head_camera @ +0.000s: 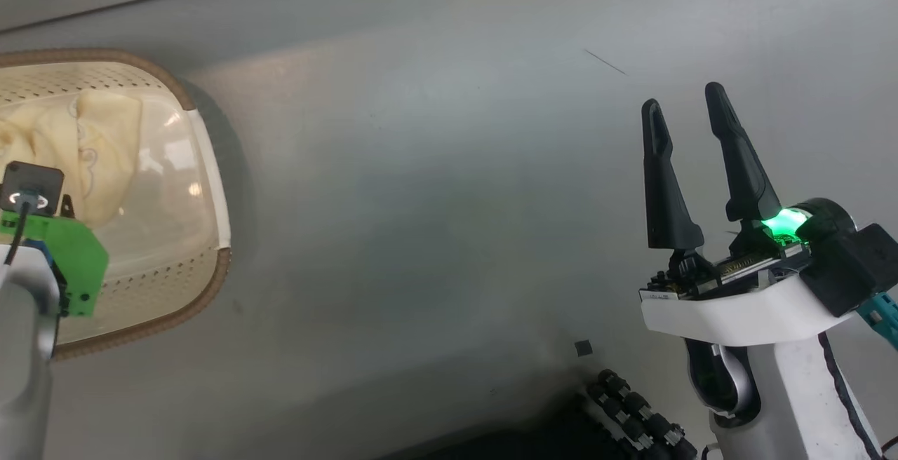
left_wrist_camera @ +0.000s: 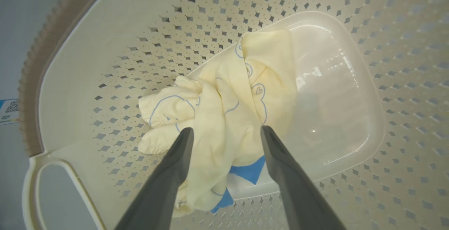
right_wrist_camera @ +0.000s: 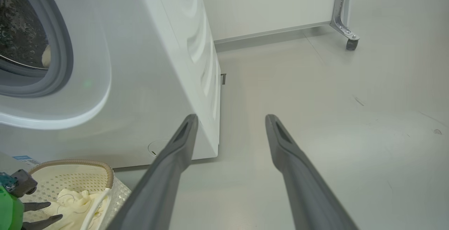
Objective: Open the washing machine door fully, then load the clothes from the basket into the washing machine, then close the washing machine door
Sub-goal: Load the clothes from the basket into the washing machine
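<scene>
Head view: basket at 9 o'clock on the floor, clothes bunched inside. Left gripper is down in the basket, spread wide, one finger on each side of the bunch. Contact: can't tell. Not pinching anything. Right gripper at 3 o'clock, spread, empty, fingers pointing to 12 above the floor. Right wrist view: washer at 10 o'clock, grey seal and drum exposed, basket near its front at 7 o'clock.

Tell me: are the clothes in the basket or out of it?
In. The clothes lie bunched on the basket floor, between the fingers of the open left hand.
</scene>
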